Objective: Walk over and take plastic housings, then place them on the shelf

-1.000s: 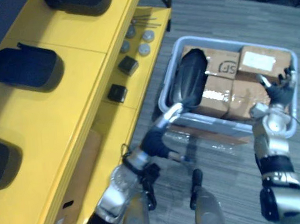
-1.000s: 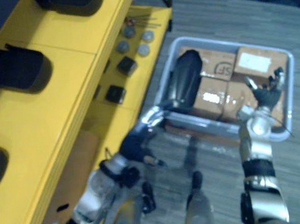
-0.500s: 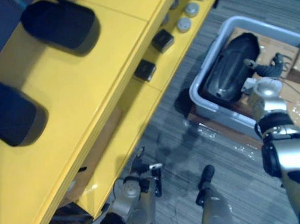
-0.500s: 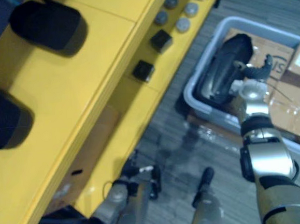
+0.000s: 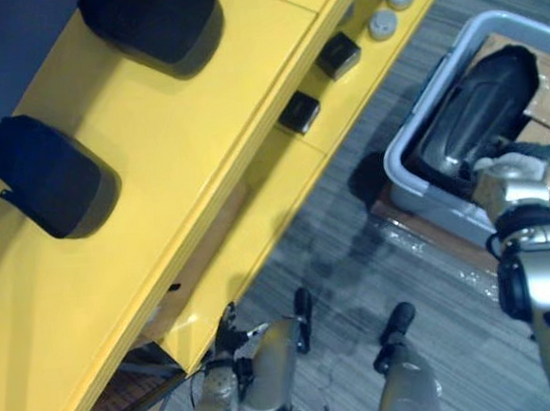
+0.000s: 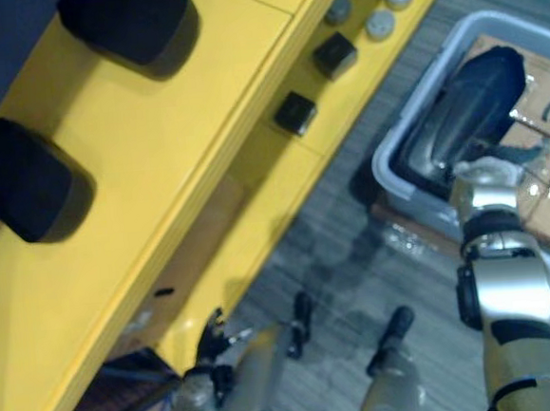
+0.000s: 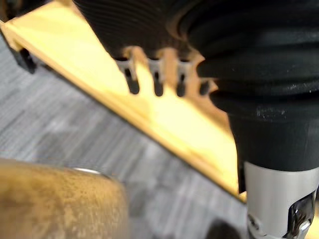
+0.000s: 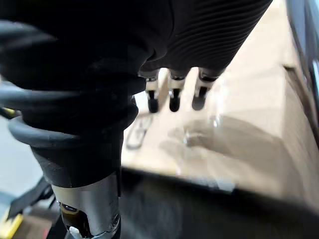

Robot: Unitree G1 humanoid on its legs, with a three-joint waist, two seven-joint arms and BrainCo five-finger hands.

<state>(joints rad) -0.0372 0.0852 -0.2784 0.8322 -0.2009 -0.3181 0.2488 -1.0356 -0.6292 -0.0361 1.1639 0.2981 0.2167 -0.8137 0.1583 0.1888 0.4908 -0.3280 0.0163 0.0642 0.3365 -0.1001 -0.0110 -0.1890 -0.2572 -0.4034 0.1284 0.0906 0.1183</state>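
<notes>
A black plastic housing (image 5: 477, 113) leans in the grey bin (image 5: 409, 184) at the right, resting against cardboard boxes (image 8: 249, 99). My right hand (image 5: 512, 164) is at the housing's near end, beside it; its fingers (image 8: 174, 97) are straight over a box and hold nothing. Two more black housings (image 5: 151, 23) (image 5: 49, 176) lie on top of the yellow shelf (image 5: 204, 154). Low down by the shelf's bottom edge hangs my left hand (image 6: 212, 336), with relaxed fingers (image 7: 157, 82) and nothing in it.
On the shelf's lower level sit two small black cubes (image 5: 337, 55) (image 5: 298, 113) and grey round discs (image 5: 382, 24). Grey carpet floor (image 5: 336, 248) lies between the shelf and the bin. A brown box shows under the shelf.
The camera has swung, so the whole scene shifted. My left hand dropped from the bin down to the shelf's bottom edge. My right hand crossed the boxes to the housing's near end.
</notes>
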